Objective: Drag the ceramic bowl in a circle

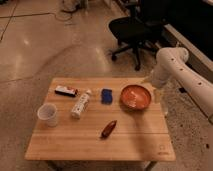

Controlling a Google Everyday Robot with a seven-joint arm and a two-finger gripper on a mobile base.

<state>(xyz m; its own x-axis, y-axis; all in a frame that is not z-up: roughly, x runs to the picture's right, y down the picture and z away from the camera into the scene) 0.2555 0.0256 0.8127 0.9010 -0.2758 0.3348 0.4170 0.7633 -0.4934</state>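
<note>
Approach step: gripper (158,94), fingers spread, hangs just beside the right rim of the ceramic bowl (135,96) at the table's (100,145) back right, contact unclear; next, likely, catch that rim and drag round.

The ceramic bowl (135,96) is orange-red with a paler speckled inside. The gripper (158,94), just right of the bowl, is pale grey. Left of the bowl: blue pad (106,95), white bottle (80,104), white cup (48,114). The table (135,145) is light tan wood
</note>
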